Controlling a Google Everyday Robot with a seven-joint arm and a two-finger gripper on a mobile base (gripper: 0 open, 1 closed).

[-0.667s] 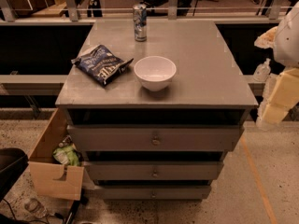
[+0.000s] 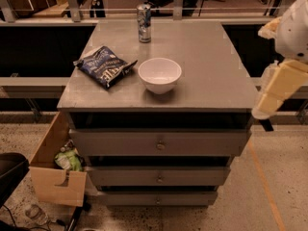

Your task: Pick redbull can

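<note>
Three things on the grey table (image 2: 211,76) lie just where they lay a moment ago: a dark blue chip bag (image 2: 105,65) at the left, the redbull can (image 2: 144,23) upright near the far edge, and a white bowl (image 2: 160,74) in front of it. Only the pale arm has shifted, a touch higher and nearer the table's right edge. Its pincer (image 2: 264,109) hangs beside the front right corner, well apart from the can, which stands far to its left. Whether the pincer is apart or together, I cannot tell.
</note>
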